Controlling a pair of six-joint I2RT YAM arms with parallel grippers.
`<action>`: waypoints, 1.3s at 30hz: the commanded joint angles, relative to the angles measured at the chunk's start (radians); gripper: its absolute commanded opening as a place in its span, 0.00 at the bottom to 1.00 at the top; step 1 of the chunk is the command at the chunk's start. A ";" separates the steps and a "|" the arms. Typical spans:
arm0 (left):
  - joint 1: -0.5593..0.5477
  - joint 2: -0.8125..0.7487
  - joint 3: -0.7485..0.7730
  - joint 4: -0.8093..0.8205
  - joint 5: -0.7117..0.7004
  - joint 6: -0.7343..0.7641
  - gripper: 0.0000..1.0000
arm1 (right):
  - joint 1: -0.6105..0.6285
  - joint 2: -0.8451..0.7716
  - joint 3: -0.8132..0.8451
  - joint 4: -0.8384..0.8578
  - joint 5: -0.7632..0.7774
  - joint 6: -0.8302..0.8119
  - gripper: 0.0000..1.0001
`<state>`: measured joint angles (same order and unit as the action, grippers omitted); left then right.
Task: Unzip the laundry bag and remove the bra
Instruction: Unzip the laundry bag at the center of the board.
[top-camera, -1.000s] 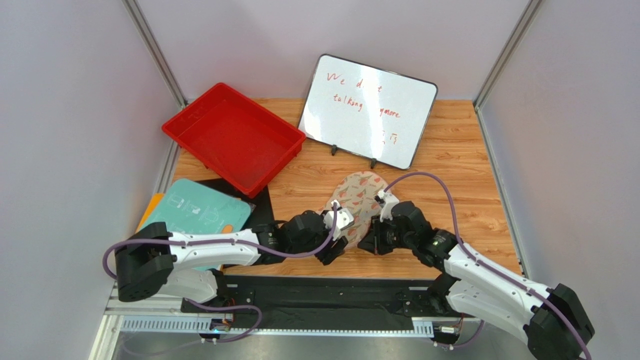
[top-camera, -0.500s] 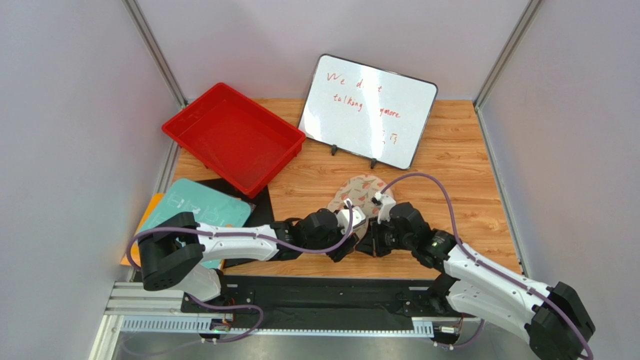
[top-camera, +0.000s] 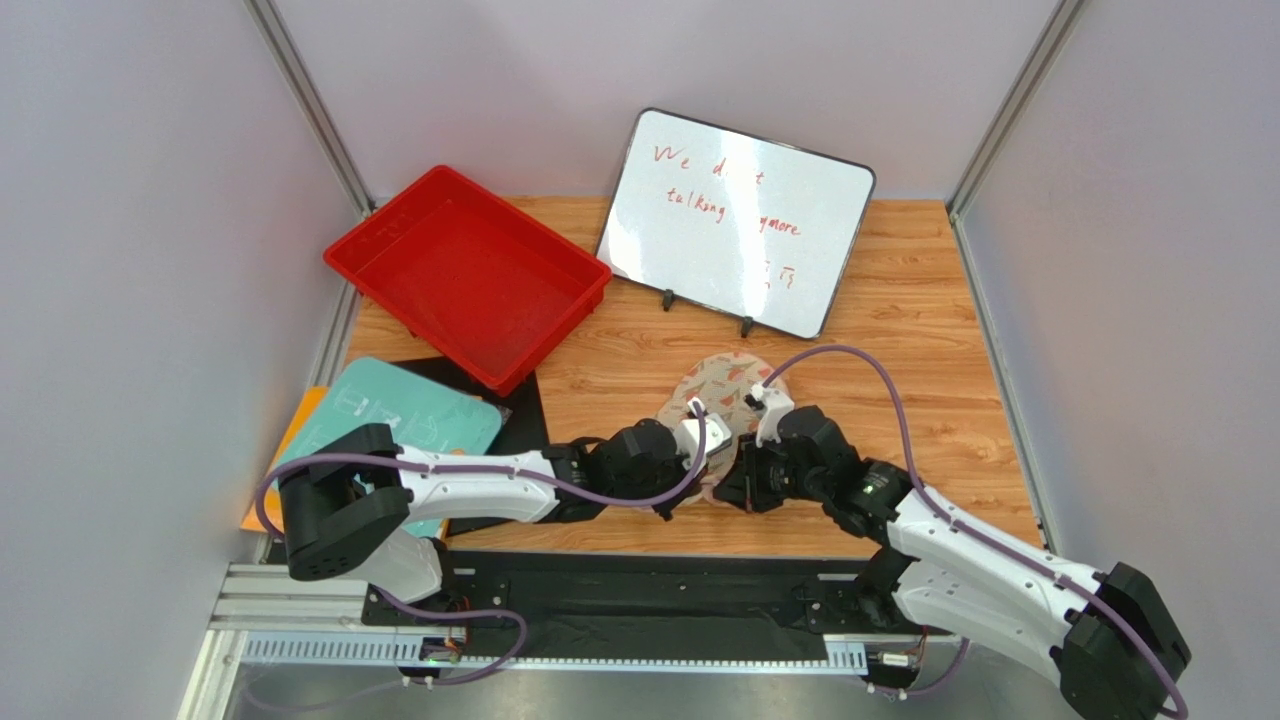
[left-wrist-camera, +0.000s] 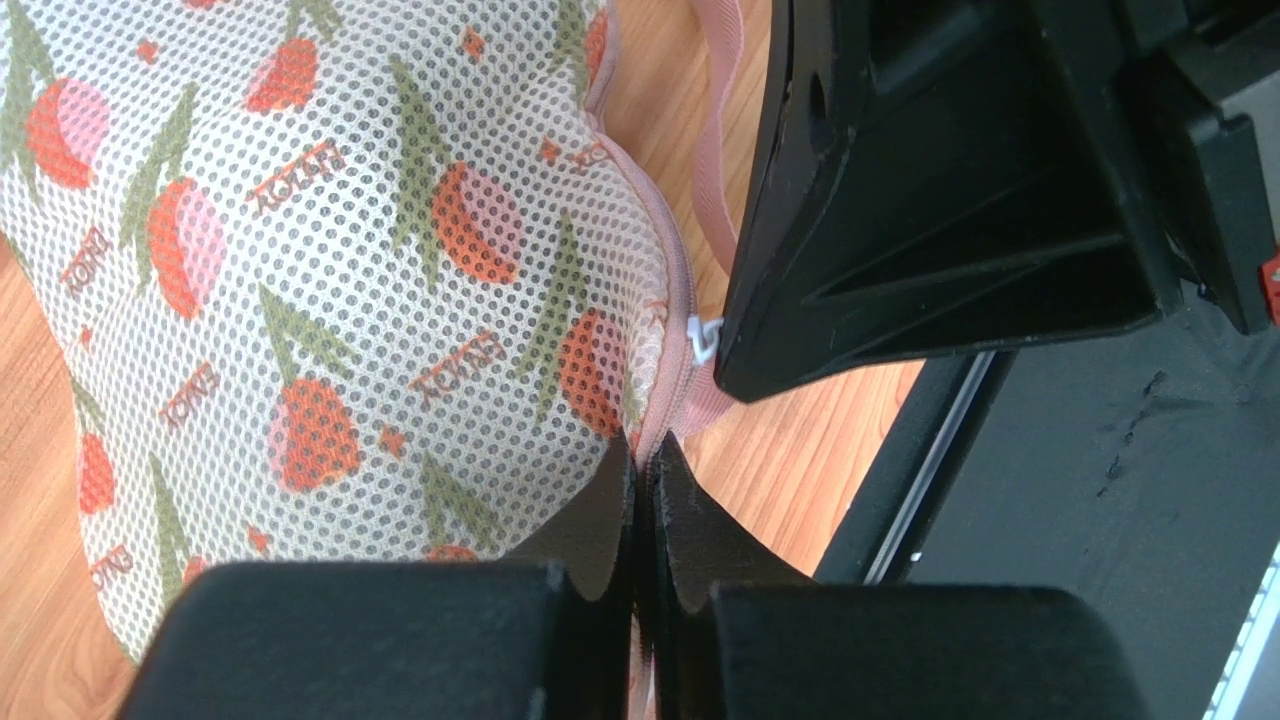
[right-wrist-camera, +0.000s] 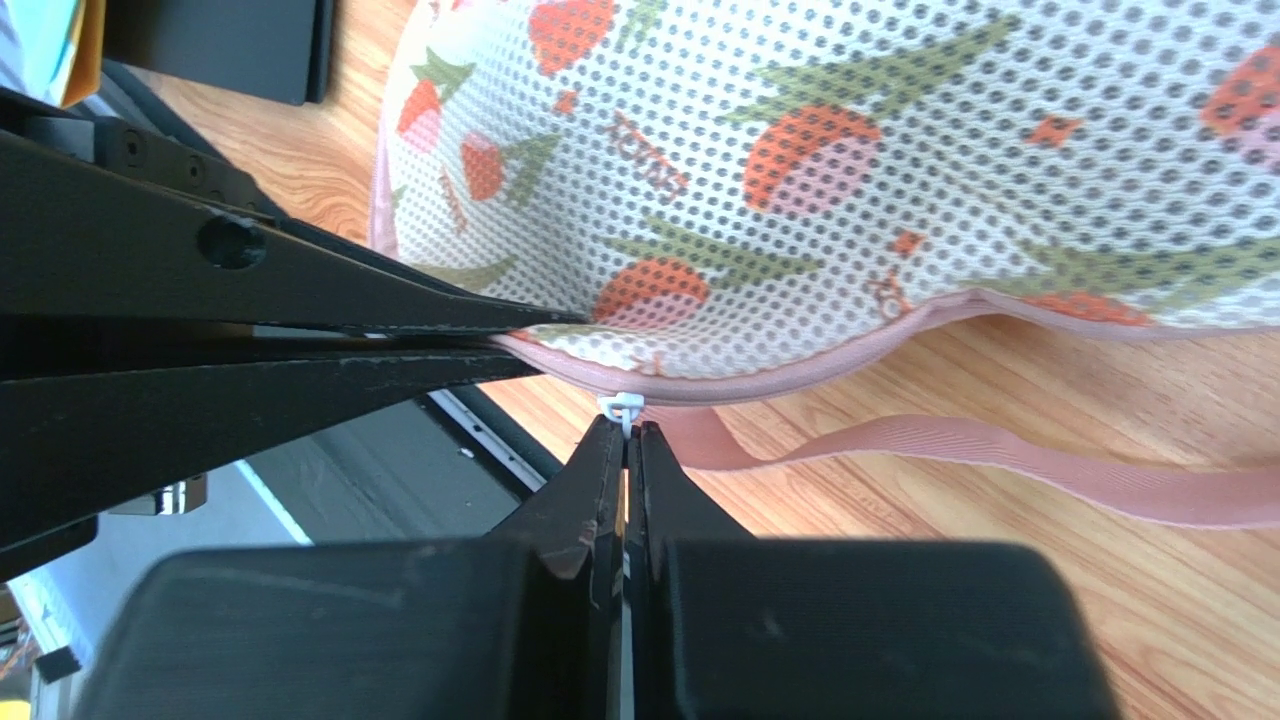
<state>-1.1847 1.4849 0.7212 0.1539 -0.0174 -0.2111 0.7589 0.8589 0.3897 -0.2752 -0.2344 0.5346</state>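
The left jaws, open a second ago, have now closed tight on the pink edging of the laundry bag (left-wrist-camera: 346, 270), which lies on the bench (top-camera: 932, 345) just in front of the whiteboard (top-camera: 736, 218), while the right jaws stay pinched shut on the white zipper pull (right-wrist-camera: 619, 404), so unzipping looks ready to begin.

laundry bag (left-wrist-camera: 346, 270): mesh cloth w/ holes; table (top-camera: 932, 300) smooth wood.

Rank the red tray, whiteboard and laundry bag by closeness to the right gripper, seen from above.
1. laundry bag: touching the right gripper, just beyond it.
2. whiteboard: propped at the table's back, straight ahead.
3. red tray: back left corner.
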 joint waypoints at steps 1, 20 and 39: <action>-0.003 -0.046 -0.029 -0.022 -0.024 0.003 0.00 | -0.003 0.008 0.008 -0.021 0.078 0.011 0.00; -0.003 -0.219 -0.135 -0.142 -0.165 -0.004 0.15 | -0.049 0.086 0.041 0.010 0.047 -0.016 0.00; -0.001 -0.066 0.032 -0.044 -0.006 0.039 0.77 | -0.032 0.072 0.005 0.116 -0.079 0.019 0.00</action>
<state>-1.1847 1.3529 0.7120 0.0574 -0.0605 -0.1841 0.7185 0.9485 0.3908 -0.2115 -0.2913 0.5461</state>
